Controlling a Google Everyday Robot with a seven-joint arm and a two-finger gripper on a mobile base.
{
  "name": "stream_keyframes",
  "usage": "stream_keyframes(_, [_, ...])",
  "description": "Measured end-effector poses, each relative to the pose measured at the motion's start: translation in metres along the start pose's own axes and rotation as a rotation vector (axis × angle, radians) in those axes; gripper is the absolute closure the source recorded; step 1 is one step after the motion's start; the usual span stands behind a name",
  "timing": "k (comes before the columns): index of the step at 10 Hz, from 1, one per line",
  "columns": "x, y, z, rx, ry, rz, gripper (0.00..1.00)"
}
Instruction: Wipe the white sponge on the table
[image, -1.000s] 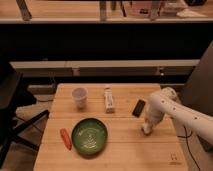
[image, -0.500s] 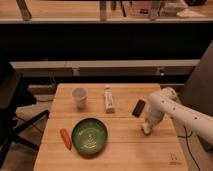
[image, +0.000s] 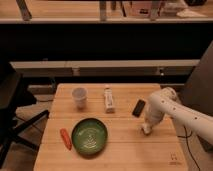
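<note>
At lower centre of the frame: table (image: 120, 159), light wooden planks, rectangular, with a small dark logo mark (image: 173, 156) at its lower right corner.

On the table, upper left: white cup (image: 79, 96), upright.
Just right of the cup, apart from it: white tube-shaped bottle (image: 108, 99), lying flat, long axis running top to bottom of the frame.
Further right: black phone-like slab (image: 138, 108), lying flat and askew.
Lower left of centre: green bowl (image: 89, 136), round, upright.
Just left of the bowl: slim orange-red carrot-like piece (image: 65, 138), lying at a slant.

Right side of the frame: white robot arm (image: 172, 107), entering from the right edge and bending down to the table top.
Gripper (image: 146, 126): at the arm's lower end, pointing down, at the table surface below the black slab and right of the bowl. Whether it is clenched or released cannot be told.
White sponge (image: 144, 131): seen only as a small pale patch at the gripper's tip, against the table top.

Left edge of the frame: dark office chair (image: 11, 102), beside the table.
</note>
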Motion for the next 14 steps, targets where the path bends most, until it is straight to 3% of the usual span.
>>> stream_keyframes(1, [0.0, 0.0, 0.0, 0.0, 0.0, 0.0, 0.29])
stream_keyframes(2, [0.0, 0.0, -0.001, 0.001, 0.0, -0.001, 0.23])
stream_keyframes(5, [-0.002, -0.001, 0.001, -0.001, -0.003, -0.004, 0.24])
stream_keyframes(6, [-0.003, -0.001, 0.001, 0.0, -0.005, -0.008, 0.27])
stream_keyframes(11, [-0.046, -0.004, -0.032, 0.101, -0.051, -0.141, 0.77])
stream_keyframes(14, [-0.053, -0.002, -0.032, 0.113, -0.069, -0.176, 1.0])
